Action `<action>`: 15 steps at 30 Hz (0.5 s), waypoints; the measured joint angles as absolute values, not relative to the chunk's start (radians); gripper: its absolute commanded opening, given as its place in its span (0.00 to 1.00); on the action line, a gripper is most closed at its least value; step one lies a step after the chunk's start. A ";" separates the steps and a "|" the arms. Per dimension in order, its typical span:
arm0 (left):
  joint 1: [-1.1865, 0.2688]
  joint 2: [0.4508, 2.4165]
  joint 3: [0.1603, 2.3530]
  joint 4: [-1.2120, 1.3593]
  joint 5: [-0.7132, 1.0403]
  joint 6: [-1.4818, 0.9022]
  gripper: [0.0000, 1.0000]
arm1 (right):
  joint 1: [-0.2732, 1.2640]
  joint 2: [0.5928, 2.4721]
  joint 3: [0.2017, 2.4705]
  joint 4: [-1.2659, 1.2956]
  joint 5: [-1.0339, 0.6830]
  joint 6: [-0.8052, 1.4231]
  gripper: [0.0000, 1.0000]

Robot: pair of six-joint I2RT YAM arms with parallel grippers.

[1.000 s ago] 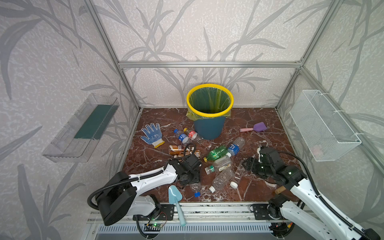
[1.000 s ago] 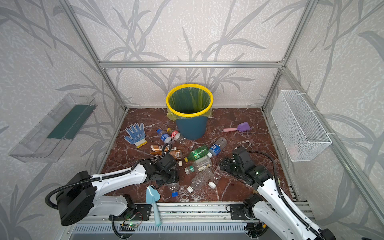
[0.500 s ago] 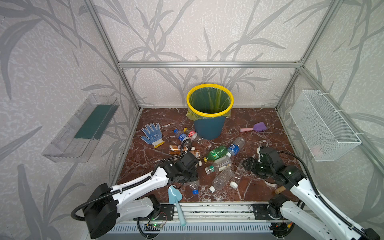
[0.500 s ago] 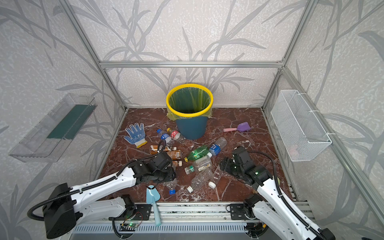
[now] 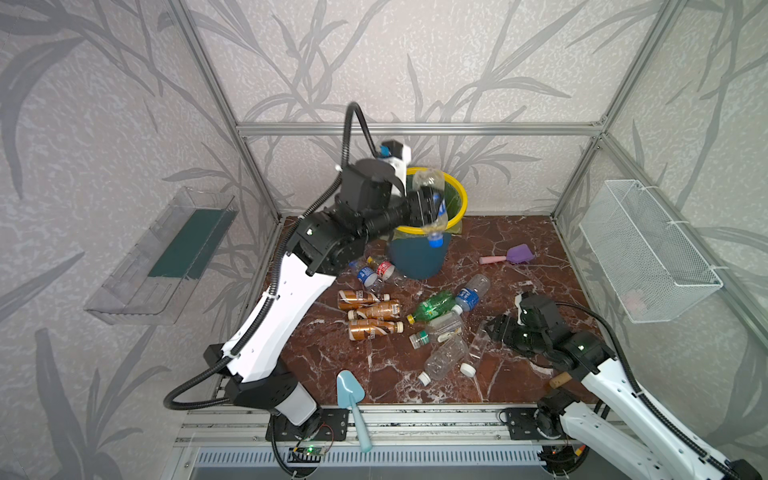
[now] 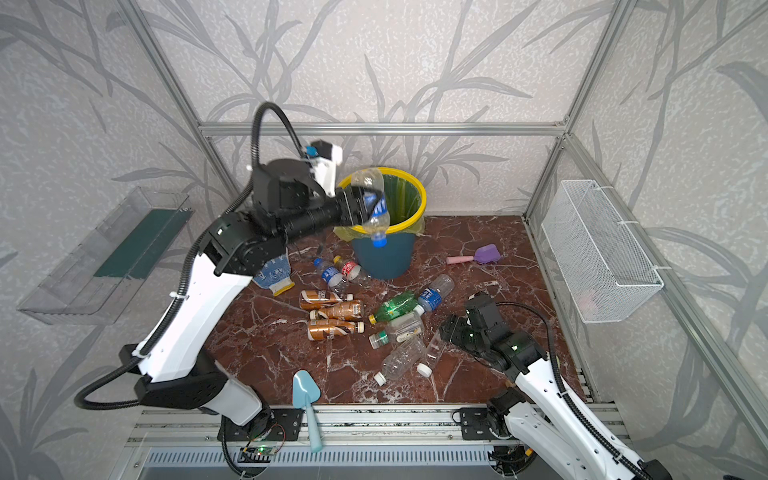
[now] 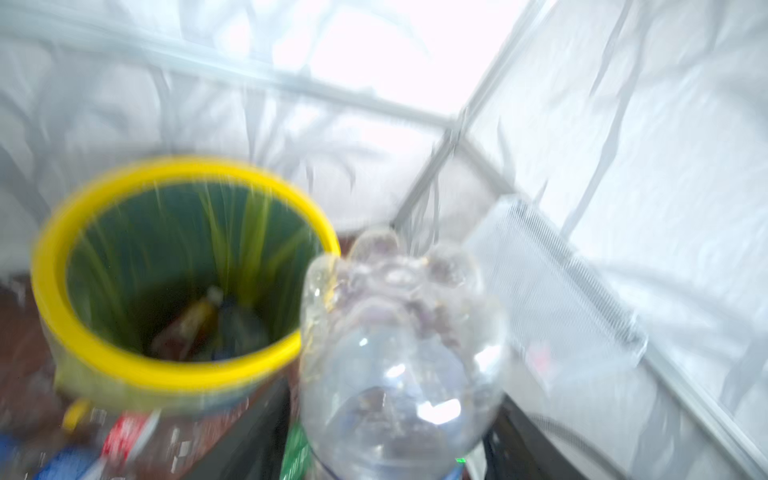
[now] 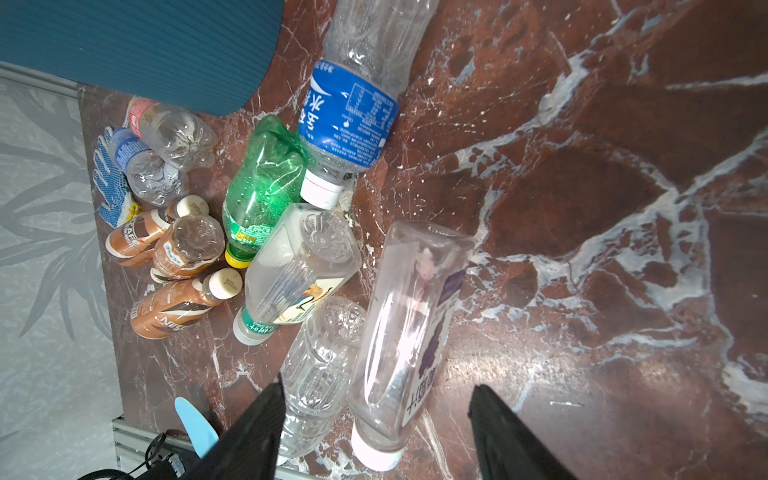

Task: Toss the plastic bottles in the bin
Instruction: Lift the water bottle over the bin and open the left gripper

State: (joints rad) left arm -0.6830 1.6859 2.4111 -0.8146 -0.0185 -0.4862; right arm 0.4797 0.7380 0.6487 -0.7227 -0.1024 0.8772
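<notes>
My left gripper (image 5: 430, 205) is raised beside the near rim of the teal, yellow-rimmed bin (image 5: 460, 195) and is shut on a clear blue-labelled bottle (image 5: 434, 208) that hangs cap down. The left wrist view is blurred: the bottle's base (image 7: 399, 353) fills the space between the fingers, next to the bin (image 7: 124, 365), which holds a few bottles. Brown bottles (image 5: 370, 311), a green one (image 5: 432, 305) and clear ones (image 5: 442, 359) lie on the floor. My right gripper (image 5: 494, 330) is open low over a clear purple-labelled bottle (image 8: 409, 332).
A light blue scoop (image 5: 349, 395) lies at the front edge and a purple scoop (image 5: 515, 254) to the right of the bin. A blue-dotted glove (image 6: 272, 272) lies behind the left arm. A wire basket (image 5: 648, 249) hangs on the right wall, a clear tray (image 5: 166, 249) on the left wall.
The left arm has risen from the floor among the bottles to the bin's rim, now carrying a clear blue-labelled bottle. The right arm has stayed in place.
</notes>
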 measured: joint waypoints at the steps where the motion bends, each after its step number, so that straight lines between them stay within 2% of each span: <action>1: -0.662 1.721 2.487 -0.820 -0.036 -0.484 0.85 | 0.480 0.728 0.654 -0.731 -0.099 0.878 0.74; 3: -0.619 1.759 2.560 -0.832 -0.077 -0.488 0.88 | 0.480 0.704 0.665 -0.743 -0.090 0.876 0.75; 8: -0.619 1.752 2.483 -0.865 -0.112 -0.494 0.88 | 0.480 0.682 0.687 -0.776 -0.080 0.870 0.75; 10: -0.622 1.718 2.381 -0.859 -0.116 -0.500 0.87 | 0.480 0.683 0.688 -0.784 -0.080 0.868 0.75; 15: -0.623 1.527 1.971 -0.812 -0.118 -0.533 0.85 | 0.480 0.684 0.687 -0.793 -0.080 0.867 0.75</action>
State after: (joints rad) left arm -0.6231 1.5272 1.9705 -0.8120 -0.1181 -0.5327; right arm 0.4797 0.6842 0.6872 -0.7929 -0.0799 0.8673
